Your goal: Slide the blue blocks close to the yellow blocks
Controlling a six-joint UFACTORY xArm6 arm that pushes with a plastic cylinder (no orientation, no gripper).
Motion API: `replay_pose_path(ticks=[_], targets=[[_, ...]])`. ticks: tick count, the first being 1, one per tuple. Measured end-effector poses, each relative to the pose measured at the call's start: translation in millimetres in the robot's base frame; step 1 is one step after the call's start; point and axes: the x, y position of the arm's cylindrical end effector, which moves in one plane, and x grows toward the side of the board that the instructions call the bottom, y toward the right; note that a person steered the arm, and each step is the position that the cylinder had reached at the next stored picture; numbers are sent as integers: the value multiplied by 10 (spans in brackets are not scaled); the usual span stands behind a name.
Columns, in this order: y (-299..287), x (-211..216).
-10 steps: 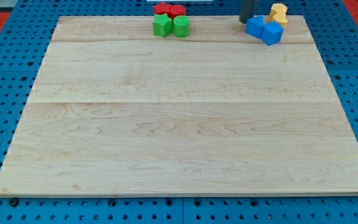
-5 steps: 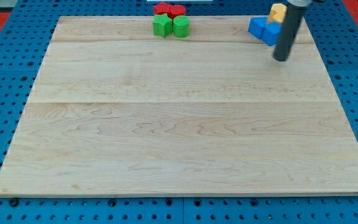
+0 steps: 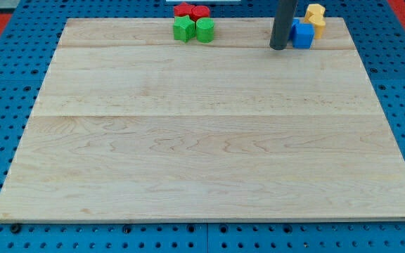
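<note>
Camera view is showing my tip (image 3: 278, 47) resting on the wooden board (image 3: 202, 140) near the view's top right, just to the view's left of the blue blocks (image 3: 301, 34). The rod is hiding part of the blue cluster, so whether the tip is touching it cannot be told. No claw is fitted to this arm; it is ending in a plain rod, so no open or closed state applies. The blue blocks are sitting against the yellow blocks (image 3: 316, 15), which are lying just beyond them toward the view's top right corner. At the view's top centre, a green block (image 3: 183, 29) and a green cylinder (image 3: 204, 29) are standing side by side, with two red blocks (image 3: 191, 10) lying directly behind them at the board's edge.
</note>
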Motion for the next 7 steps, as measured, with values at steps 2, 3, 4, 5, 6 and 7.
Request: replay_pose_path(ticks=[2,3,4,5,6,7], targets=[[650,589],[1361,456],[1290,119],[1152,2],[1152,89],[984,134]])
